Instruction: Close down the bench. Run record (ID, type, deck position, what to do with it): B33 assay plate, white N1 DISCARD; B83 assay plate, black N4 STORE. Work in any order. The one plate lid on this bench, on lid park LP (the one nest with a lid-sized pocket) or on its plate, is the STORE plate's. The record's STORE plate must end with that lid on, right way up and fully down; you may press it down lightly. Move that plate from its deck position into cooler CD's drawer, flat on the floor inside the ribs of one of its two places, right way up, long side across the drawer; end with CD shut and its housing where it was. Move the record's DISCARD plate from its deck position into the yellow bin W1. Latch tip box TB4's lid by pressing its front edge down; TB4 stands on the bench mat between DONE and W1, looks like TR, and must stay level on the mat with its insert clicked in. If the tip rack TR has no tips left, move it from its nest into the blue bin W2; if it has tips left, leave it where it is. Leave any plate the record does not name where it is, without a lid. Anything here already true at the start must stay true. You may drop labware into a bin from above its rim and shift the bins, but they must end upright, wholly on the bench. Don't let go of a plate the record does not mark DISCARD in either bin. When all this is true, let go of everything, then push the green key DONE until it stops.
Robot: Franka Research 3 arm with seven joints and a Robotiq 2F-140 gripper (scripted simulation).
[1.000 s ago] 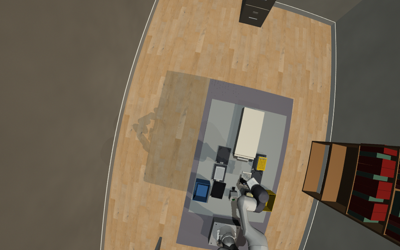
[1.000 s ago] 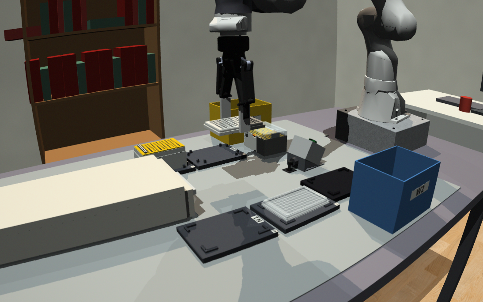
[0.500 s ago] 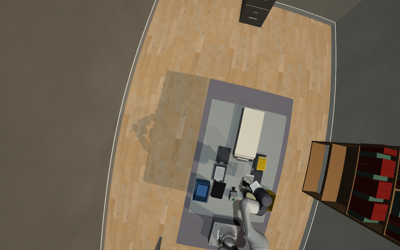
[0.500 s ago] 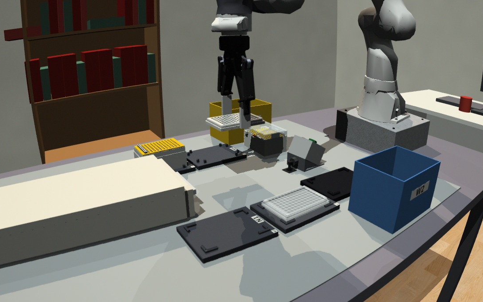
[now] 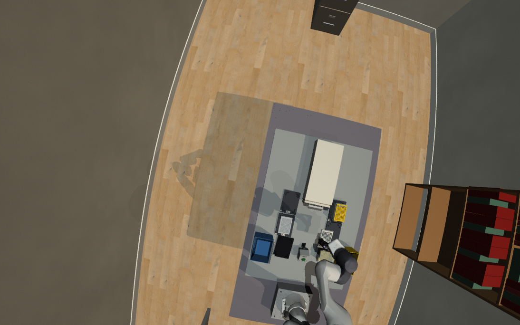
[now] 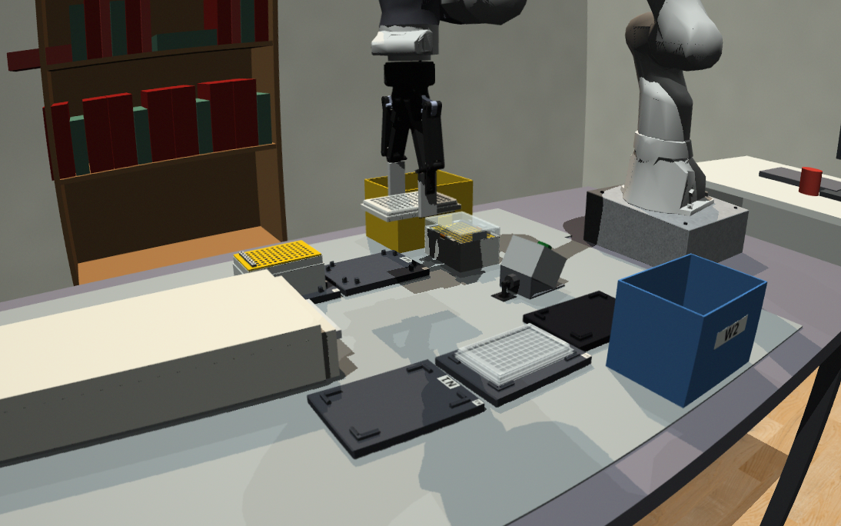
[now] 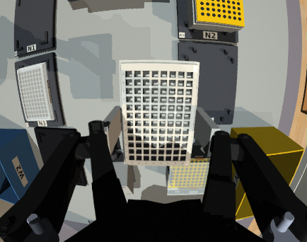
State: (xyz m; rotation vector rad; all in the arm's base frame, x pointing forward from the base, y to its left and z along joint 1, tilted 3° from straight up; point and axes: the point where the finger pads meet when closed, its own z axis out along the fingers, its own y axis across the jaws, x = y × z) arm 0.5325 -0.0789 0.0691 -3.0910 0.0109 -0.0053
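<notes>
My gripper (image 6: 413, 196) is shut on the white assay plate (image 6: 403, 204), holding it level in the air by its long sides; it also shows in the wrist view (image 7: 158, 111). The plate hangs just in front of the yellow bin W1 (image 6: 456, 186), partly over tip box TB4 (image 6: 463, 241) with its clear lid. Nest N1 (image 6: 393, 402) is empty. A clear plate (image 6: 513, 353) lies on the nest beside it. A black slab (image 6: 573, 317) lies next to the blue bin W2 (image 6: 688, 324); I cannot tell whether it is a plate or a bare nest. Cooler CD (image 6: 136, 353) is shut.
Tip rack TR (image 6: 277, 254) with a yellow top stands on N2 beside the cooler's front. An empty dark nest (image 6: 377, 271) lies between TR and TB4. The grey DONE housing (image 6: 533, 264) stands right of TB4. The robot base (image 6: 665, 222) is behind it.
</notes>
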